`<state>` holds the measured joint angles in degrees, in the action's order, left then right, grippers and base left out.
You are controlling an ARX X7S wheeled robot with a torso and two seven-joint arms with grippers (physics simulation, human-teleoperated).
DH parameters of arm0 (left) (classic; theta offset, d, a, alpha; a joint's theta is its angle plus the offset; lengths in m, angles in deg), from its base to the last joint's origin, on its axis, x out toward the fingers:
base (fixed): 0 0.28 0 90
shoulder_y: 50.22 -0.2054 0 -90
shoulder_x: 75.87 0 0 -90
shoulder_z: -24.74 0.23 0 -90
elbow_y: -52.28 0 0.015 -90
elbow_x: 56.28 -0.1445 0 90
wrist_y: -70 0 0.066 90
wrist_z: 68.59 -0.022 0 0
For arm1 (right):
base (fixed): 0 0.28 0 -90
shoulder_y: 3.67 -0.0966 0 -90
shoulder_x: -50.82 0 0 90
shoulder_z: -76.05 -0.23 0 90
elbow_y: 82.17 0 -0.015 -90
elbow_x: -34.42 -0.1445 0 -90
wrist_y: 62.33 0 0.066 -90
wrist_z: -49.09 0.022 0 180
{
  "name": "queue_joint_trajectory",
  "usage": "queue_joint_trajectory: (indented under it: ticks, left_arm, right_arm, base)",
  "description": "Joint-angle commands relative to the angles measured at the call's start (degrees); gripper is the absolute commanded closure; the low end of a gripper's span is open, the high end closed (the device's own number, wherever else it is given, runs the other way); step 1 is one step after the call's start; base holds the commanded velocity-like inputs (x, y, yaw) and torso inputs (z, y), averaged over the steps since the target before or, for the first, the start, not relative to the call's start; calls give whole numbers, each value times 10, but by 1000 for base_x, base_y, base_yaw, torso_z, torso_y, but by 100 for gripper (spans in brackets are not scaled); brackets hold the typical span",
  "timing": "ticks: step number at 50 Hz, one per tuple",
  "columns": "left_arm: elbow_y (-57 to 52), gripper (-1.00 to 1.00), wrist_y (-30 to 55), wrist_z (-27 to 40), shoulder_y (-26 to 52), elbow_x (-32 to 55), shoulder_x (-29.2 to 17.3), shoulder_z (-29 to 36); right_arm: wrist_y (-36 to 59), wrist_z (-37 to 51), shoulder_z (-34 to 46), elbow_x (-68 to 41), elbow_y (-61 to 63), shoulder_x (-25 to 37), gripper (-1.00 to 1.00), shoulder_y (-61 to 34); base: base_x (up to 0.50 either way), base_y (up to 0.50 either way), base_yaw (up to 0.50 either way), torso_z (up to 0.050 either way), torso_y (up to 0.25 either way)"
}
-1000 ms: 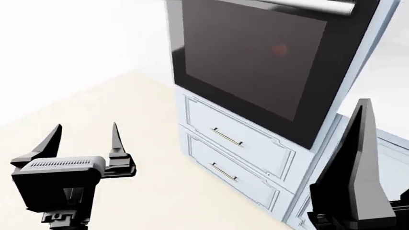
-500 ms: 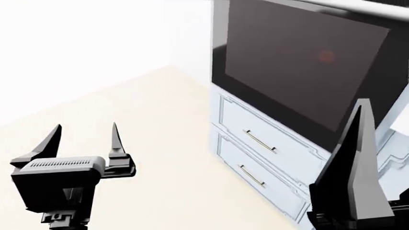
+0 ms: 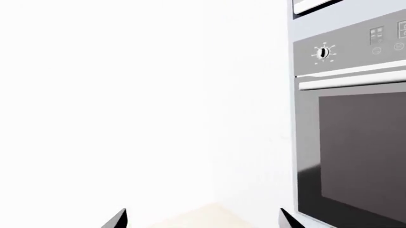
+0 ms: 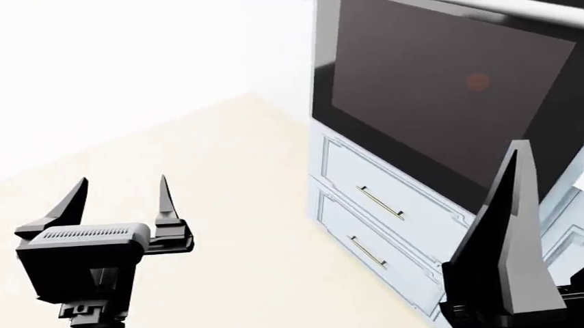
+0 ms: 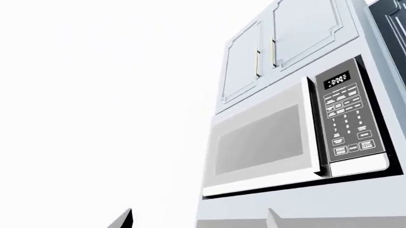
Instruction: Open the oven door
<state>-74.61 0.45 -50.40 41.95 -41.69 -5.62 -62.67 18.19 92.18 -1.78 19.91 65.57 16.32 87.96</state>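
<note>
Both jaws spread wide, empty, well short of the oven door [image 4: 438, 96] ahead.

From my head cam the only support surface I've got is the floor [image 4: 210, 178], plain pale cream, running back to where it meets the white wall. The pale-blue cabinet column [image 4: 321, 178] stands right on it, with two drawers [image 4: 383, 205] stacked at its base, each with a thin brass bar handle. In my left wrist cam only a small cream sliver of it shows
</note>
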Motion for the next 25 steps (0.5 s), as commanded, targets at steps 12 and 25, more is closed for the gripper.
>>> queue_joint_trajectory:
  ticks: [12,25]
  left_arm:
    - [5,-100,0,4,5,2,-2,5]
    - [6,-100,-2,6,6,3,-4,7]
  right_arm:
    - [-6,3,3,-10,-1,3,-100,-1]
    - [-6,3,8,-10,-2,3,-100,-5]
  base:
    - [218,-181,0,0,0]
    - [384,-320,0,0,0]
